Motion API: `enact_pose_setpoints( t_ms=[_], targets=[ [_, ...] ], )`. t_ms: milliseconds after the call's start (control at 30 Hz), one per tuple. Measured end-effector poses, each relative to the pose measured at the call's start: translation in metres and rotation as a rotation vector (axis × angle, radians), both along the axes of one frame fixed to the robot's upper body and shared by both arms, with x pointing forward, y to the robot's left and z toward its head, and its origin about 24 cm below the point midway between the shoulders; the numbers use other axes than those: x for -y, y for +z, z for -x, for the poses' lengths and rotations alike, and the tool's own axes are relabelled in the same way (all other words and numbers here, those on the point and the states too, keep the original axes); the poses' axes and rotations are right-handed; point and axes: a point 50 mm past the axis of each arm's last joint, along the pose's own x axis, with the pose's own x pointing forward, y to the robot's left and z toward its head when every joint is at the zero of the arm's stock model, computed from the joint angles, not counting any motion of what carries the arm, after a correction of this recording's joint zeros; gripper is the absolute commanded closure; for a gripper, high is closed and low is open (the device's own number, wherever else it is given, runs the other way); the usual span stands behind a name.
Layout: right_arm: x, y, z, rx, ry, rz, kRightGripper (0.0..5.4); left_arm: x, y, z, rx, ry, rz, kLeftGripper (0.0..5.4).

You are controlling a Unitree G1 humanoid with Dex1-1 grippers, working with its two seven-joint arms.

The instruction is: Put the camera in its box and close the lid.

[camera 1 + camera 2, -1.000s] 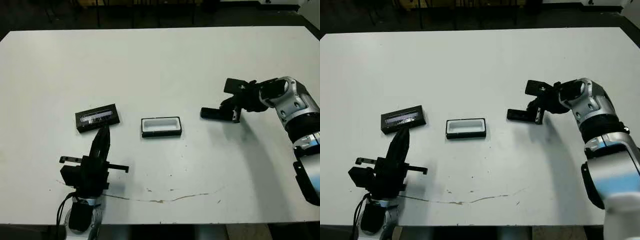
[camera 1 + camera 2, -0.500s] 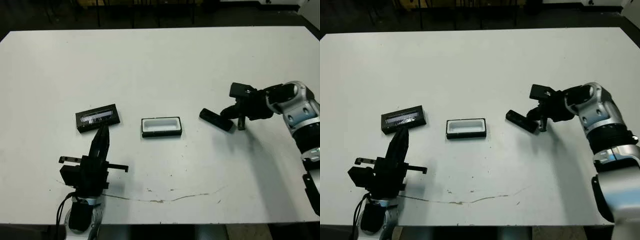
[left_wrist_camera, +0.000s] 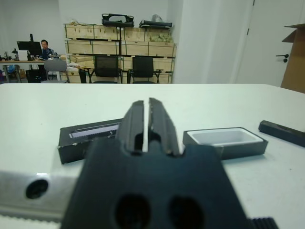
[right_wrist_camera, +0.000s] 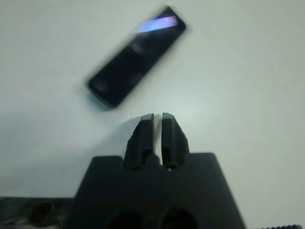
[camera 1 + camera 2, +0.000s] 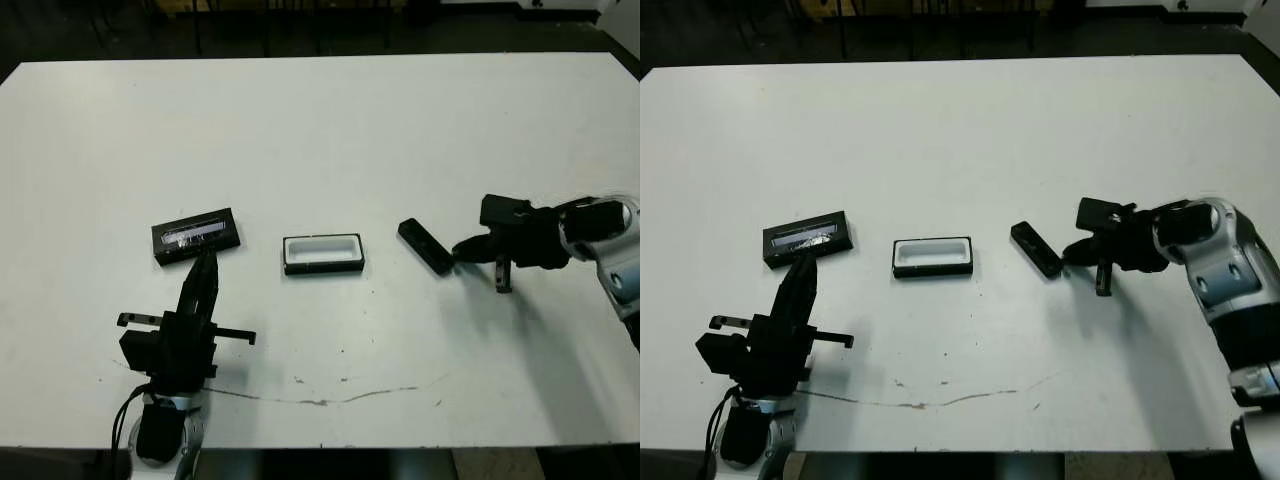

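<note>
The camera (image 5: 425, 246) lies flat on the white counter (image 5: 320, 120), tilted on a diagonal, to the right of the box (image 5: 322, 253) and apart from it. In the right wrist view it shows a bluish-purple patch at its far end (the picture is somewhat blurred). The right end effector (image 4: 157, 129) is just beside the camera's near end, with nothing in its grip; its two black fingers (image 4: 144, 136) are pressed together with only a thin slit between them. In the head views the right arm reaches in from the right edge, its tip close to the camera's lower right end, though whether they touch cannot be told.

The box sits open near the middle of the counter, white lining up and nothing inside. The lid (image 5: 195, 235) lies flat further to the left, well apart from the box, its silvery strip facing up.

The left end effector (image 3: 148, 119) is low over the counter just in front of the lid, pointing toward it, its fingers together and gripping nothing.
</note>
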Motion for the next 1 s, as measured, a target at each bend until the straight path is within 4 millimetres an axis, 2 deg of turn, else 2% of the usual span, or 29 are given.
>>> enact_pose_setpoints(
  t_ms=[100,233,400,500,667,1000],
  targets=[
    [0.008,0.011,0.003,0.167,-0.152,-0.065,5.40,0.000,0.000,0.000,0.001,-0.001,0.000,5.38],
    [-0.002,0.036,0.021,0.361,-0.282,-0.264,5.40,0.000,0.003,0.000,0.005,0.001,0.000,5.38],
    [-0.025,0.050,0.057,0.363,-0.263,-0.504,5.40,0.000,0.003,0.000,0.006,0.000,0.001,5.38],
    [-0.036,0.053,0.072,0.335,-0.243,-0.567,5.40,0.000,0.003,0.000,0.005,-0.002,0.001,5.38],
    [-0.042,0.052,0.083,0.284,-0.272,-0.562,4.82,0.000,0.003,0.000,-0.001,-0.005,0.004,5.40],
    [-0.048,0.036,0.084,0.183,-0.273,-0.453,3.07,-0.001,0.004,0.000,0.004,-0.004,-0.003,5.40]
  ],
)
